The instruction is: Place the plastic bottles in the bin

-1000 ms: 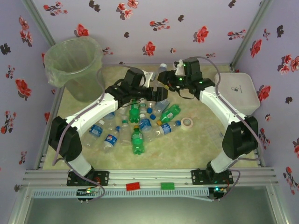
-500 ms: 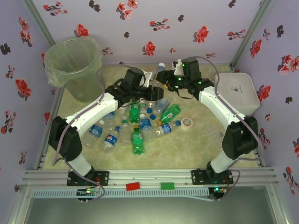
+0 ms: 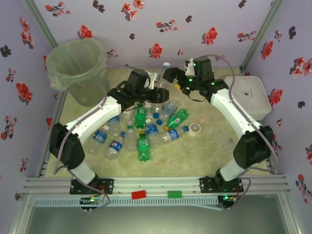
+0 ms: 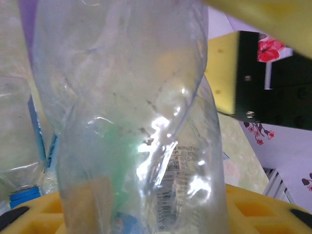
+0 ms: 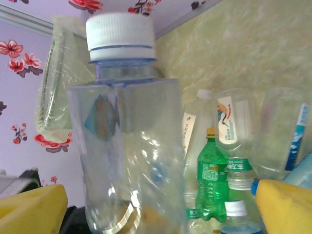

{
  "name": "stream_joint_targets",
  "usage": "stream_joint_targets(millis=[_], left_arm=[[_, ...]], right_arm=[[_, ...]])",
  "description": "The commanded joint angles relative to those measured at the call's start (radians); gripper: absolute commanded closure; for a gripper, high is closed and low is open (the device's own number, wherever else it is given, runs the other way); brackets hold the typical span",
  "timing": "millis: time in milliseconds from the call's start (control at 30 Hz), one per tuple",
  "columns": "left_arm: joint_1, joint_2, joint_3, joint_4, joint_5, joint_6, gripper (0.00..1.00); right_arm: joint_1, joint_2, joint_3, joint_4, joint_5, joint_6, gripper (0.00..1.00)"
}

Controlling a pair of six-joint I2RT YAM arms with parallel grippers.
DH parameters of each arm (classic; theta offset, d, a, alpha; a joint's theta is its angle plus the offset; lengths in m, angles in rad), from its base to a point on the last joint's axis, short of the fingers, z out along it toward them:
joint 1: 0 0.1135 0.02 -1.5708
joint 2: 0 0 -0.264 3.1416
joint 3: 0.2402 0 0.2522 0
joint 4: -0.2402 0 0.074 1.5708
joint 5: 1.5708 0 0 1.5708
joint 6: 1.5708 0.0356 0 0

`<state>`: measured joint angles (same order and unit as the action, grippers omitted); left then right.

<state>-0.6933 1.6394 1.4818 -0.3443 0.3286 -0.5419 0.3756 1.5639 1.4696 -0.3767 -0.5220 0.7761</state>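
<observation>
The counter (image 3: 209, 151) is a pale yellow-green sheet with a faint marbled pattern, evenly lit, with only soft shadows on it. Walls (image 3: 161, 19) papered in lavender, strewn with red and dark flowers, rise behind the counter and along both its sides. A bare metal post (image 3: 41, 22) stands at the counter's far left corner and a second post (image 3: 263, 29) at its far right. A ribbed aluminium rail (image 3: 156, 183) runs along the counter's near edge, with a small red block (image 3: 138, 195) and a green block (image 3: 174, 194) on the strip just nearer. Beyond that strip lies a dull grey surface (image 3: 146, 219). A white rectangular lidded box (image 3: 248, 95) sits at the counter's right side.
</observation>
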Motion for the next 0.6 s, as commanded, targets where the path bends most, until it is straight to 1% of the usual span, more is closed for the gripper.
stream_joint_targets(millis=[0, 100, 233, 400, 567], left_arm=[[0.048, -0.058, 0.073, -0.056, -0.025, 0.048, 0.57], [0.107, -0.061, 0.150, -0.149, -0.047, 0.092, 0.57], [0.210, -0.060, 0.278, -0.272, -0.075, 0.184, 0.56], [0.356, -0.073, 0.418, -0.384, -0.198, 0.331, 0.55], [0.504, -0.046, 0.535, -0.448, -0.261, 0.388, 0.55]], right_arm=[[-0.023, -0.063, 0.011, -0.044, 0.073, -0.043, 0.00], [-0.030, -0.094, -0.037, -0.040, 0.116, -0.044, 0.00], [-0.030, -0.108, -0.089, -0.046, 0.138, -0.044, 0.00], [-0.029, -0.099, -0.139, -0.044, 0.130, -0.028, 0.00], [-0.027, -0.099, -0.169, -0.041, 0.157, -0.034, 0.00]])
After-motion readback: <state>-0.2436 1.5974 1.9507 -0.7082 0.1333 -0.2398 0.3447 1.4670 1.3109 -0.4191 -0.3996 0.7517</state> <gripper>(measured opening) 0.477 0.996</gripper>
